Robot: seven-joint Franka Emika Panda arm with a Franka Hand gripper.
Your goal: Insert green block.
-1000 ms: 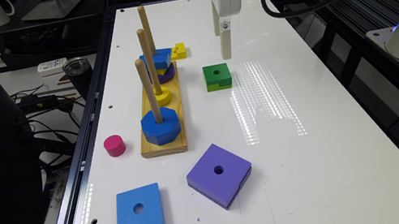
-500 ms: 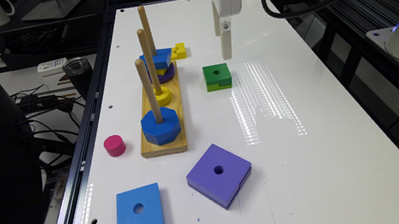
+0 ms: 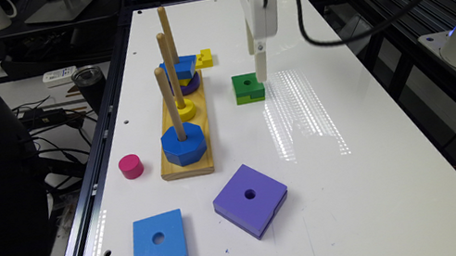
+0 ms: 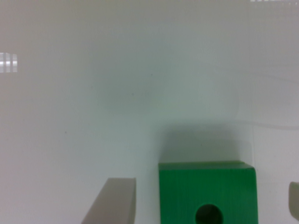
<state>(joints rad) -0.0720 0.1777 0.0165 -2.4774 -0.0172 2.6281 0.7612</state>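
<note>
One white table (image 3: 359,180) — green block (image 3: 248,87) resting flat.

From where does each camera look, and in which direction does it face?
Exterior view: raised past one end of the white table, looking down its length at the peg board and loose blocks; the arm's pincer hangs over the green block.
Wrist view: on the wrist, looking down on the table; two open fingers straddle the green block.
Shared: the green block, the pincer, the table.
</note>
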